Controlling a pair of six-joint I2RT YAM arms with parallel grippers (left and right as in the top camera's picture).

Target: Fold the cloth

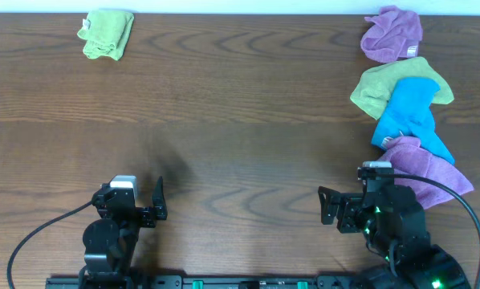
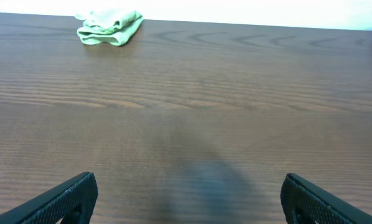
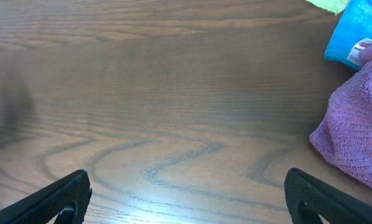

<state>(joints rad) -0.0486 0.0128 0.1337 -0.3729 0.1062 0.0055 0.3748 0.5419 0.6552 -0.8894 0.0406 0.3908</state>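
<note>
**Green cloth sitting alone at far left corner**

The cloth (image 1: 106,34) is lying bunched by the far left corner of the desk (image 1: 240,120). Along the right edge, two purple cloths (image 1: 392,34), an olive cloth (image 1: 376,87) and a blue cloth (image 1: 412,116) are overlapping in a line. Both claws, left (image 1: 129,197) and right (image 1: 356,202), are hanging at the near edge.

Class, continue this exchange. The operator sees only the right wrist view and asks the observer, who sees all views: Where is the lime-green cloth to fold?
Observer: The lime-green cloth lies bunched at the far left, outside your frame.
Operator: Which pincer is nearer?
Observer: The left pincer, open, well short of it.
Operator: What lies beyond the blue cloth?
Observer: Past the olive-green cloth, a second purple cloth.
</note>
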